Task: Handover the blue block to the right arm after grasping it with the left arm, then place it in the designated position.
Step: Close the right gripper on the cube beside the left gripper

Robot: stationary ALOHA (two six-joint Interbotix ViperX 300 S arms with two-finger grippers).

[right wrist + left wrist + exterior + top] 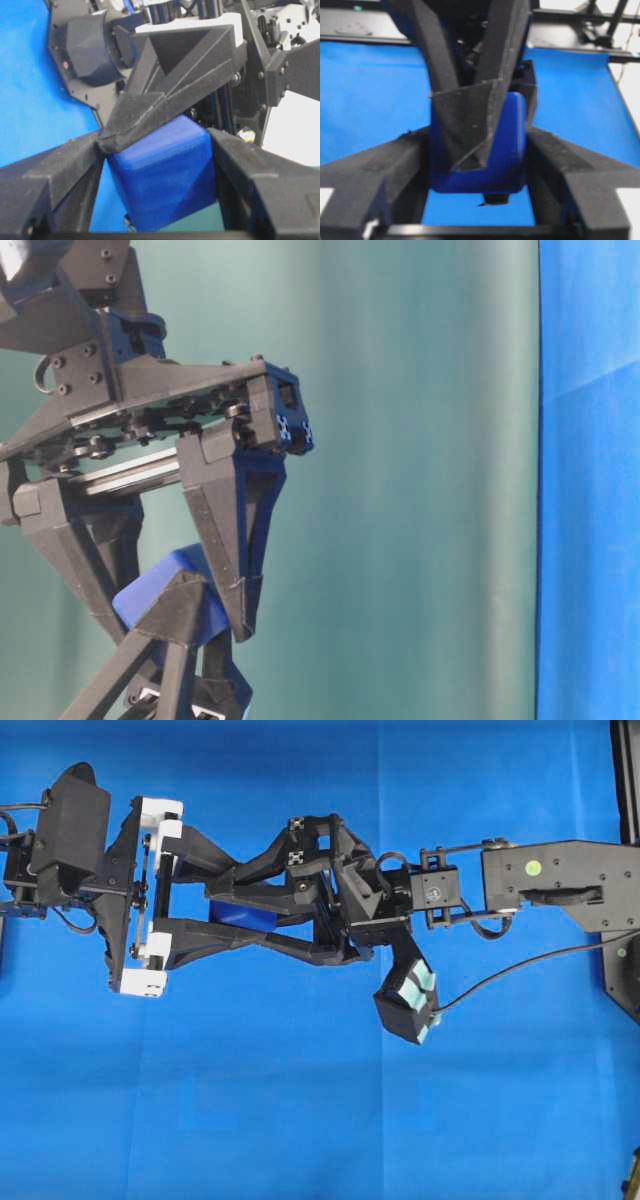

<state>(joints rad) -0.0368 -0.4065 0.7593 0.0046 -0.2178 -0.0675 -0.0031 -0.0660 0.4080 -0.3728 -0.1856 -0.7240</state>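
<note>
Above the middle of the blue cloth (300, 1120), the blue block (165, 177) hung clear of it, clamped between the left gripper's (262, 920) fingers, while the right gripper's (160, 165) fingers pressed both its other sides, interlocked with the left's.

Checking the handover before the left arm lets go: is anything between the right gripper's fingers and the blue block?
Nothing visible does. The blue block sits directly between the right gripper fingers, which flank its two free sides, while the left gripper clamps it crosswise on the other faces.
</note>
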